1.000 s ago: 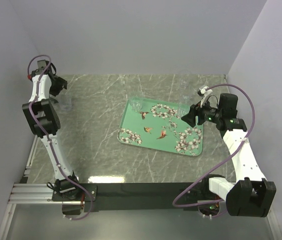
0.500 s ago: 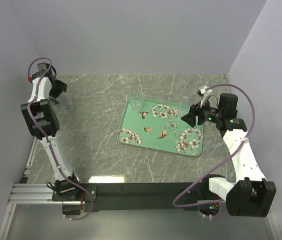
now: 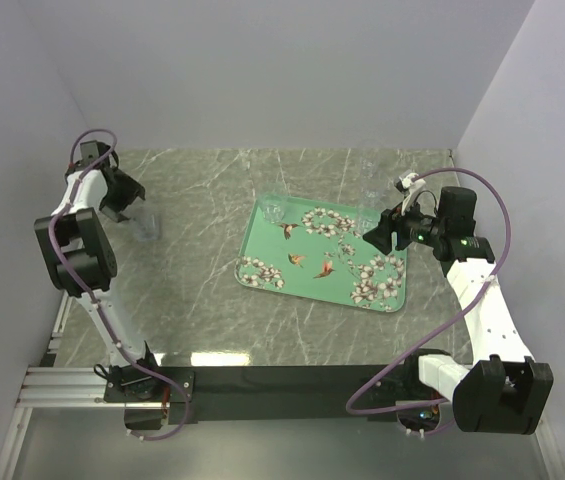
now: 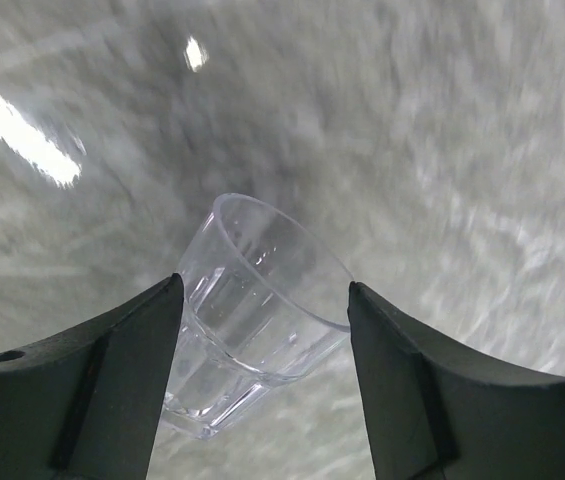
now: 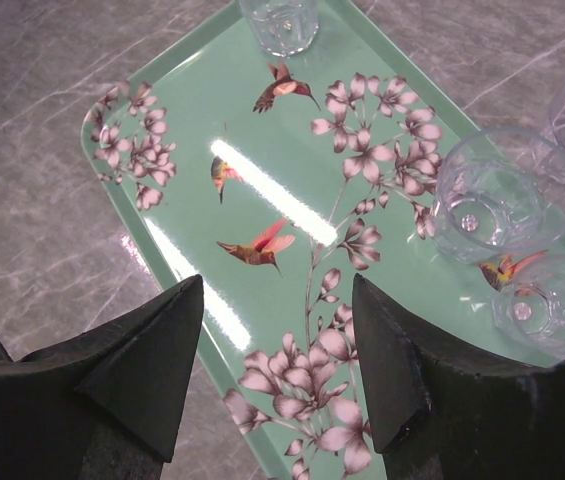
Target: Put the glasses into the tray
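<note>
Near table [image 3: 212,310] left edge, left gripper [image 4: 262,290] pinched a tilted glass [image 4: 252,335]; right gripper [image 5: 277,285] hung spread over tray [image 5: 192,110].

No text, label, brand, number or sign can be read in any of the views. The large mint-green rectangular tray [image 5: 192,110] bears only a printed pattern of white blossoms and small reddish-brown birds, without lettering.
</note>
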`<state>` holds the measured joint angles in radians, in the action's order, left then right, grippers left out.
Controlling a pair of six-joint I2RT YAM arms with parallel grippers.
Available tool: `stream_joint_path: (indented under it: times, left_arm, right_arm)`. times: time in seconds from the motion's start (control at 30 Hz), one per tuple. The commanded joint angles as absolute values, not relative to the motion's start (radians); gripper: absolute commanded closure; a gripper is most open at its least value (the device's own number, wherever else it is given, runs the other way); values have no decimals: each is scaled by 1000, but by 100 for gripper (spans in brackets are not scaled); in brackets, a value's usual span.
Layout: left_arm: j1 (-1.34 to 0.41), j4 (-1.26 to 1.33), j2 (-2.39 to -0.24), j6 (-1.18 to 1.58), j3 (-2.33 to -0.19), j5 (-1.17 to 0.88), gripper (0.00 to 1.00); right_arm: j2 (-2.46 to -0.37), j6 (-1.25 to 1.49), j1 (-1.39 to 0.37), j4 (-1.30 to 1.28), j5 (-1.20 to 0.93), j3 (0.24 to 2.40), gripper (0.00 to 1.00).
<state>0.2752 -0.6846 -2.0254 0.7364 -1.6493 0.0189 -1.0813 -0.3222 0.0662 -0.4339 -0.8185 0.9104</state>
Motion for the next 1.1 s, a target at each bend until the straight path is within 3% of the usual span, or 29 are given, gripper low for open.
stream_joint_path:
  times: [0.0, 0.2, 0.33, 0.57, 0.77, 1.07]
  left_arm:
    - [256, -675, -1956, 644, -1566, -83, 29]
    - [256, -679, -1904, 571, -1520, -166, 21]
    - [256, -712, -1878, 558, -1502, -164, 1]
    - [252, -782, -1858, 612, -1477, -115, 1]
    - [230, -939, -1914, 692, -1514, 52, 0]
    - [198, -977, -1859, 643, -1519, 210, 1]
  right_arm:
    - [-1052, -322, 74, -403, -841, 908, 32]
    - [-1046, -321, 74, -403, -844, 910, 32]
    - [-1042, -321, 74, -403, -844, 908, 32]
    - [-1042, -321, 74, -405, -850, 911, 32]
    - [-1038, -319, 75, -400, -854, 910, 32]
    - [-1035, -314, 74, -400, -857, 910, 32]
